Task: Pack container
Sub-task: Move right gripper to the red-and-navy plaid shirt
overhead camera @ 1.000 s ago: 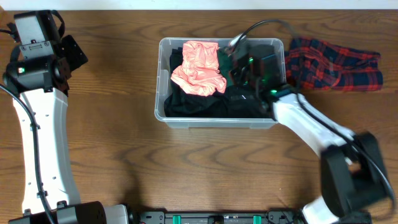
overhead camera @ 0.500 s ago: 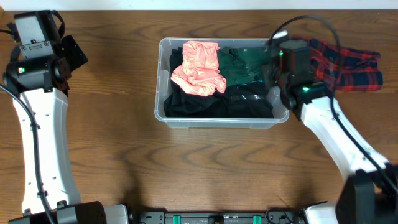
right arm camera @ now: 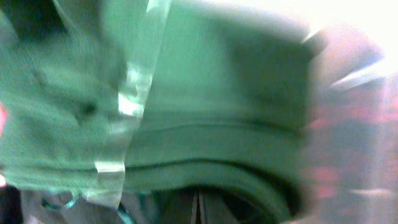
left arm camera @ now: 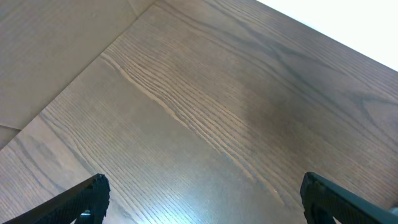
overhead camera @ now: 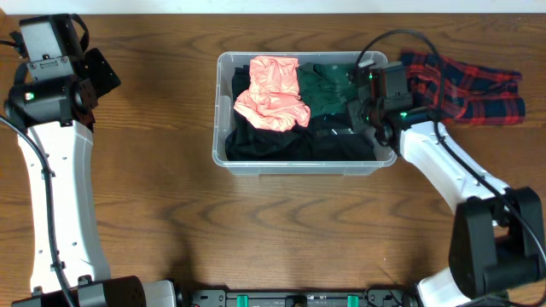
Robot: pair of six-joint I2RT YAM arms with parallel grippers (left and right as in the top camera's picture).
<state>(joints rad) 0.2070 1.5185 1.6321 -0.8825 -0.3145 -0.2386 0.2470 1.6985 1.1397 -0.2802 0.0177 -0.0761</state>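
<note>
Overhead: the container sits on the wooden table toward 12 o'clock from its middle, long side running 9 to 3. Inside it, a salmon-pink garment lies bunched at 11 o'clock, a dark green garment at 1 o'clock, and black clothing fills the 6 o'clock half. A red-and-navy plaid cloth lies on the table at the container's 3 o'clock, just beside its end wall. The right gripper hangs over the container's 3 o'clock end, above the green garment; its jaws are hidden under the wrist here. The left arm stands at the table's 9 o'clock edge, well apart from the container.

Left wrist: the left gripper is spread wide, with only bare wood grain between its dark fingertips.

Right wrist: the picture is heavily blurred. Green fabric fills most of it, crossed by a glossy strip of clear plastic at 9 o'clock. I cannot tell whether the right gripper grips anything.
</note>
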